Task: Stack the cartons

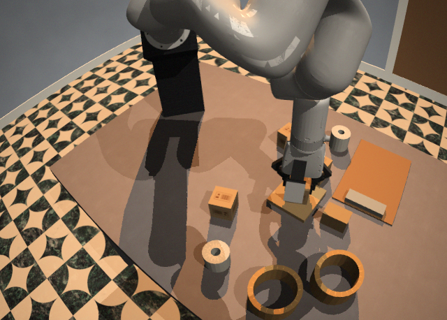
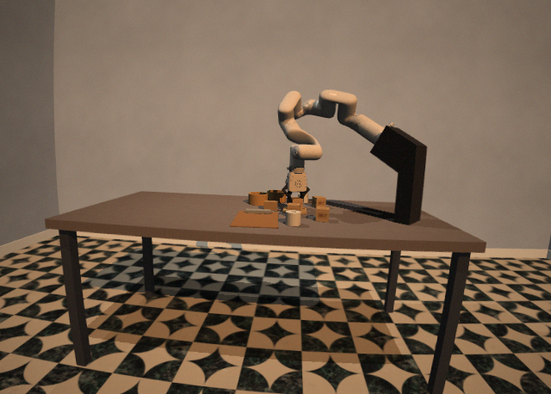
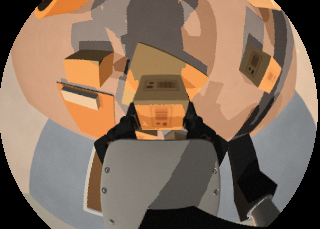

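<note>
My gripper (image 1: 301,186) (image 2: 297,196) (image 3: 161,100) is shut on a cube carton (image 1: 307,182) (image 3: 160,85) and holds it low over the small square wooden board (image 1: 276,201). I cannot tell whether the carton touches the board. A second carton (image 1: 223,201) (image 3: 256,68) stands free on the table to the left. A third carton (image 1: 283,134) stands behind the arm. A fourth carton (image 1: 327,161) is mostly hidden behind the gripper.
A plain orange block (image 1: 335,215) (image 3: 90,69) lies right next to the board. A large orange mat (image 1: 378,165) holds a beige bar. Two wooden rings (image 1: 252,284) (image 1: 357,273) and two pale spools (image 1: 216,256) (image 1: 339,138) stand around. The black arm pedestal (image 1: 178,78) is at the back.
</note>
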{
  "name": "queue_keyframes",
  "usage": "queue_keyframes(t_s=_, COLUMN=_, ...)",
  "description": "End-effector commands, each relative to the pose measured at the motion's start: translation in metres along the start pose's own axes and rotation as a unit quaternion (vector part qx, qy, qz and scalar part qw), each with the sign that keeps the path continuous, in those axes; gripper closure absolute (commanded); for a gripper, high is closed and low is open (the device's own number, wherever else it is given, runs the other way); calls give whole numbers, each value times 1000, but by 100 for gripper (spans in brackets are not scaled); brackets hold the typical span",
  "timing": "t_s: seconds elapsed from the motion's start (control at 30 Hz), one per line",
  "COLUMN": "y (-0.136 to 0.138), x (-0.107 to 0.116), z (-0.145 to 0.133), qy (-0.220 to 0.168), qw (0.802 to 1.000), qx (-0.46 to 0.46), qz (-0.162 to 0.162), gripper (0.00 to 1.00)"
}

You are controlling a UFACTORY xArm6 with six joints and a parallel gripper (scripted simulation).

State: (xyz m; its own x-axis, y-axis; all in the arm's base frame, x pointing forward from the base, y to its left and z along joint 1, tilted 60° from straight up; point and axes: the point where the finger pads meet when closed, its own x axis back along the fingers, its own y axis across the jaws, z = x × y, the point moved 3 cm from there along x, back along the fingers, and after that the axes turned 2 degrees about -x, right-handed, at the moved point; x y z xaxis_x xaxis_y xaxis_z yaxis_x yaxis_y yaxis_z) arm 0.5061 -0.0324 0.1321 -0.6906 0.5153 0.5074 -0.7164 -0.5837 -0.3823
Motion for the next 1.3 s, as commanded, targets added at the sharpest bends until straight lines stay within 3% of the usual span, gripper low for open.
queue_keyframes(t_s=0.0, y=-1, x=0, z=0, qy=0, qw=1000, qx=0, qz=1, gripper=0)
queue_keyframes(t_s=1.13, y=-1, x=1, z=0, qy=0, qw=1000, qx=0, qz=1, gripper=0)
queue_keyframes(t_s=1.27, y=0, x=42, z=0, qy=0, qw=1000, qx=0, qz=1, gripper=0)
